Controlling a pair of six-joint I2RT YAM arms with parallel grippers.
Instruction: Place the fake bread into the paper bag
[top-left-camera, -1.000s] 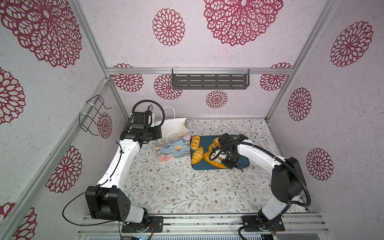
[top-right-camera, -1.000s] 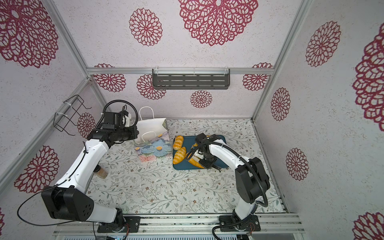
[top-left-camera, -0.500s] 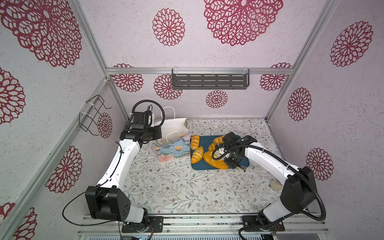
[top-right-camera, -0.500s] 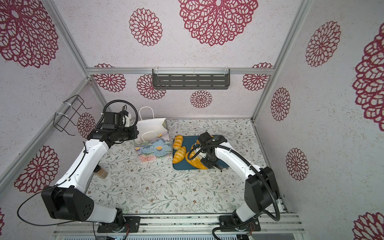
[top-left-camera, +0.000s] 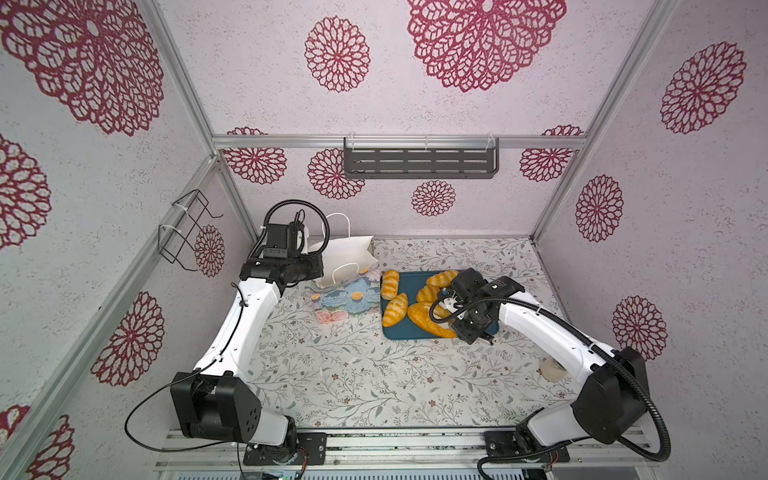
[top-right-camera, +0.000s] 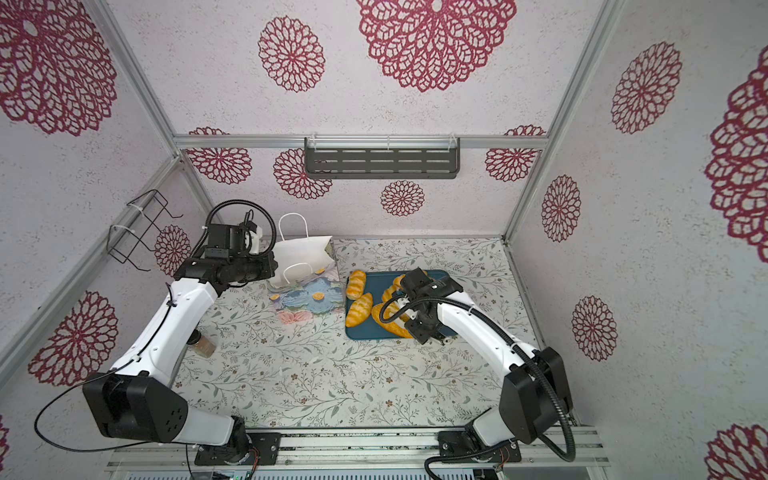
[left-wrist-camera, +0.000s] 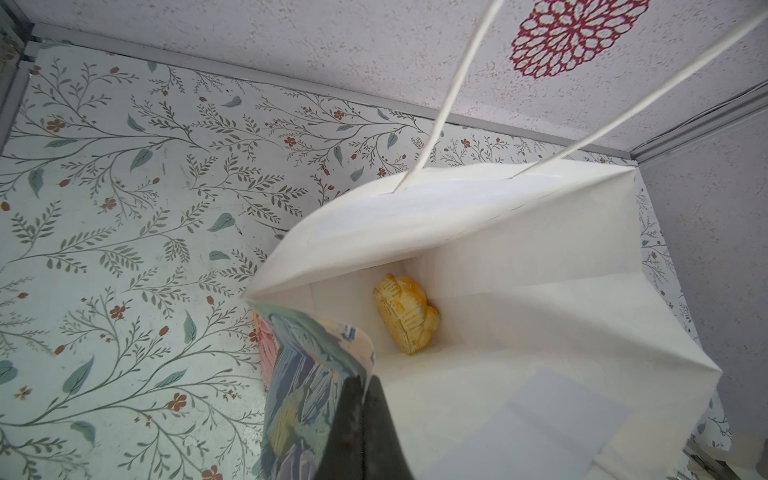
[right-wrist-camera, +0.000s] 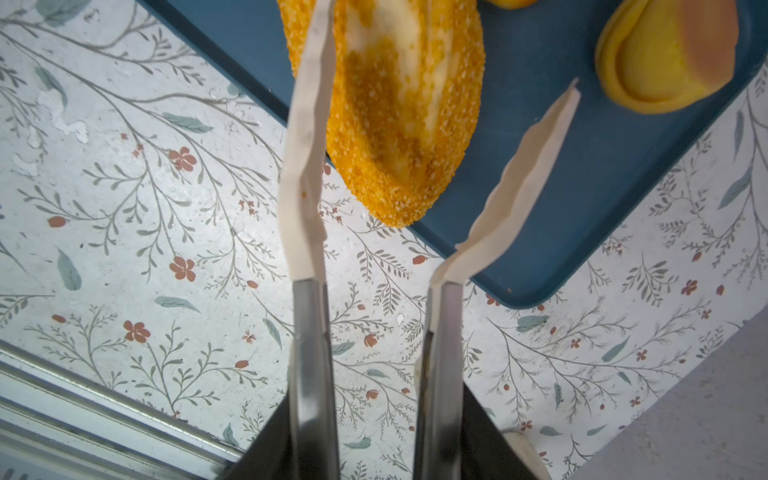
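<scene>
The paper bag (top-left-camera: 347, 257) (top-right-camera: 303, 253) stands at the back left, its floral front pulled open. My left gripper (left-wrist-camera: 365, 380) is shut on the bag's front rim. One fake bread (left-wrist-camera: 407, 311) lies on the bag's white bottom. Several more fake breads rest on the teal tray (top-left-camera: 411, 284) (top-right-camera: 376, 284), among them striped rolls (top-left-camera: 390, 284) and the large oval loaf (top-left-camera: 424, 318) (right-wrist-camera: 399, 124). My right gripper (right-wrist-camera: 376, 399) is about half open and opening, with the cream tongs (right-wrist-camera: 307, 124) in it. The tong arms are spread, with one arm over the loaf's near end and nothing between them.
A round bun (right-wrist-camera: 665, 54) lies on the tray beside the loaf. A black wire rack (top-left-camera: 187, 228) hangs on the left wall and a grey shelf (top-left-camera: 419, 162) on the back wall. A small jar (top-right-camera: 203, 343) stands by the left arm, and a pale round object (top-left-camera: 552, 370) under the right arm.
The right arm's elbow and shoulder have swung out to the right while its wrist stayed over the tray's front edge. The left arm and the bag have not moved.
</scene>
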